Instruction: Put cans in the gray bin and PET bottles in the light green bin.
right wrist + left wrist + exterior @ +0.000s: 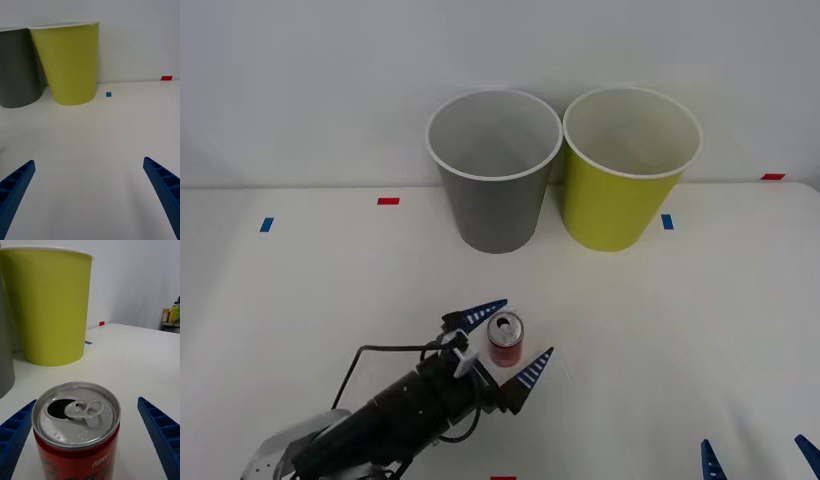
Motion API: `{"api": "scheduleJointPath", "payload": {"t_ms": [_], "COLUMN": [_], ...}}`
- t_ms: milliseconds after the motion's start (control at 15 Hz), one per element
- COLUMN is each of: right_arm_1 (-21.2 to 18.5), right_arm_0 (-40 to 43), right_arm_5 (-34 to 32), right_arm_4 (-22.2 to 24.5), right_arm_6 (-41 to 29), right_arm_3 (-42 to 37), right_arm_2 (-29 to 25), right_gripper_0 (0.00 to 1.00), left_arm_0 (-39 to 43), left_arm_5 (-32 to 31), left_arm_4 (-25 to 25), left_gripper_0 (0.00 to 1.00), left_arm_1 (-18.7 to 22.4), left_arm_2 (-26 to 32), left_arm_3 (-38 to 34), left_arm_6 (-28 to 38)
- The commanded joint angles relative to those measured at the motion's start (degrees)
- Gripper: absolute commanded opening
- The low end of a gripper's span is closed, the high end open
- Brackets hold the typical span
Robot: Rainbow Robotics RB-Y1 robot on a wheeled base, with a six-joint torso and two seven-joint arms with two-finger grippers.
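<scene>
left gripper (507, 346): fingers spread, straddling the can, not clamped yet
right gripper (758, 456): parked at near right table edge, fingers apart
can (505, 339): upright on table between the left fingers, in front of the gray bin
step tip: centre the can, close on the mid body, keep it upright
gray bin (493, 170): tall tapered plastic, white rim
light green bin (627, 167): same shape, just beside it
can look: small red cylinder, shiny silver top, pull-tab open
</scene>
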Motion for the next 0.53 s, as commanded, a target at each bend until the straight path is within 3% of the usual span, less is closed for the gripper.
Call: {"api": "scheduleJointPath", "payload": {"t_ms": [67,533], "right_arm_1": [0.0,0.0], "right_arm_0": [0.0,0.0], "right_arm_5": [0.0,0.0], "right_arm_4": [0.0,0.0], "right_arm_6": [0.0,0.0], "right_arm_3": [0.0,0.0], "right_arm_2": [0.0,0.0], "right_gripper_0": [1.00,1.00], "left_arm_0": [-0.1,0.0], "left_arm_5": [0.2,0.2], "left_arm_4": [-0.4,-1.1], "left_gripper_0": [0.00,0.00], "left_arm_1": [-0.1,1.1], "left_arm_2": [0.0,0.0], "left_arm_3": [0.0,-0.9], "left_arm_6": [-0.1,-0.3]}}
